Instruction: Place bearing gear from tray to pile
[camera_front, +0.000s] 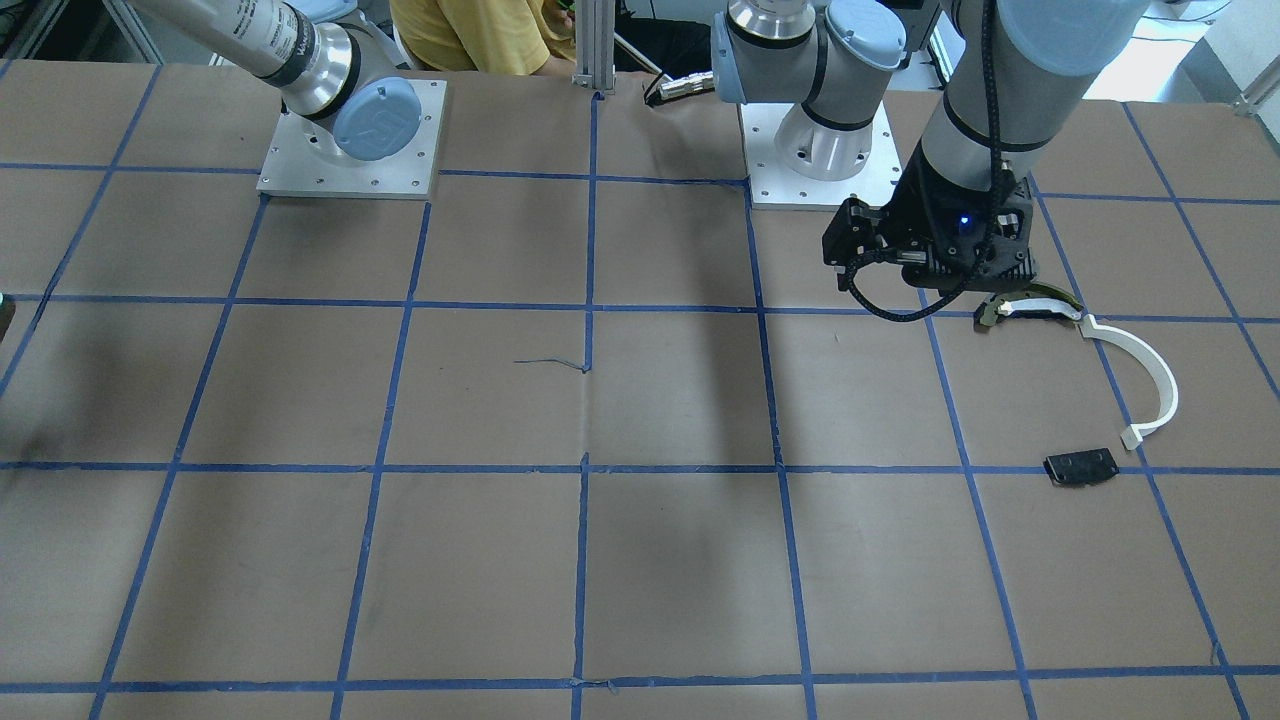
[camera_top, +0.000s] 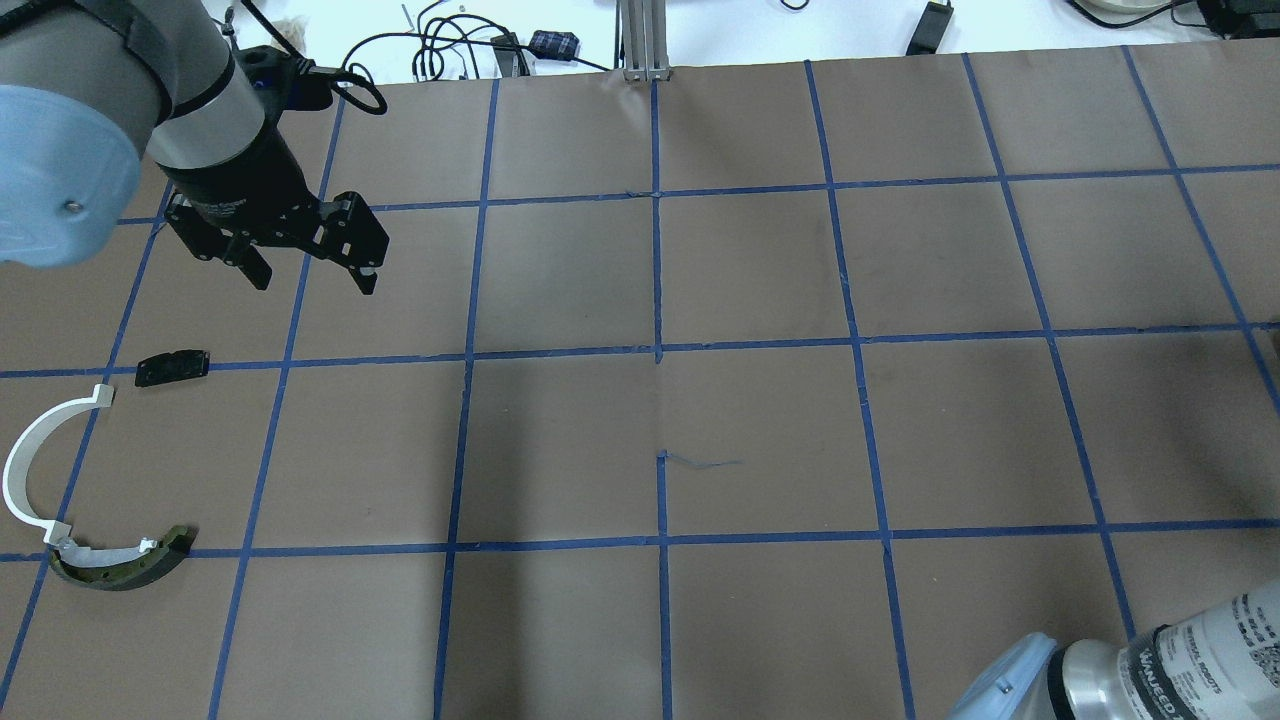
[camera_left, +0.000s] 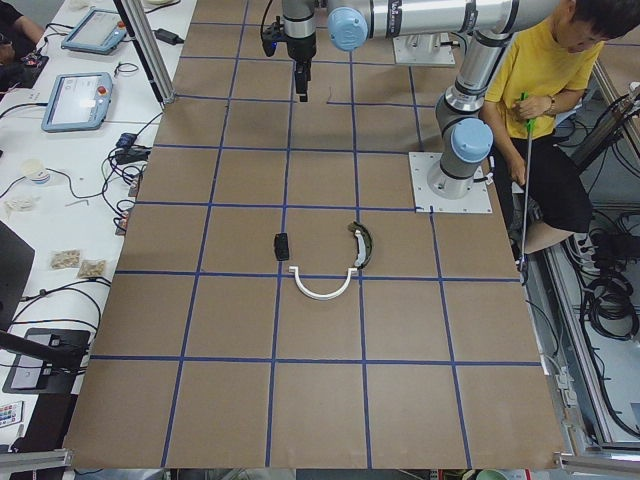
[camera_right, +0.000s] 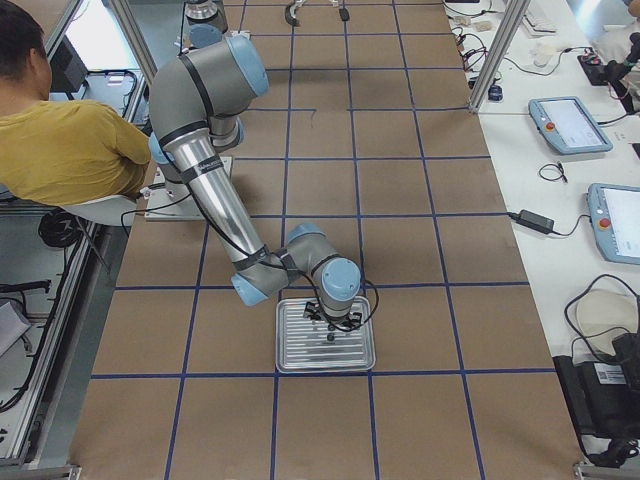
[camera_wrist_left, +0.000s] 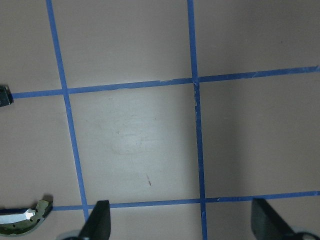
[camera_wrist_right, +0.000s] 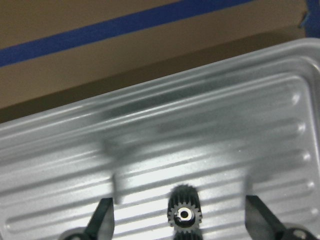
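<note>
Brown gridded table (camera_right: 420, 250), ribbed tray (camera_wrist_right: 75, 150) bottom centre of the right-end view: right gripper (camera_wrist_right: 181, 226) spread wide around the bearing gear (camera_wrist_right: 184, 212), so it should probably centre, descend straight, then pinch.

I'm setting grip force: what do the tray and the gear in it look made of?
The tray looks like bare metal, perhaps aluminium or steel: silvery, ribbed, with soft blurred reflections. The gear is dark and matte with a shiny ring at its bore. It may be blackened metal or plastic; the look leaves that open.
</note>
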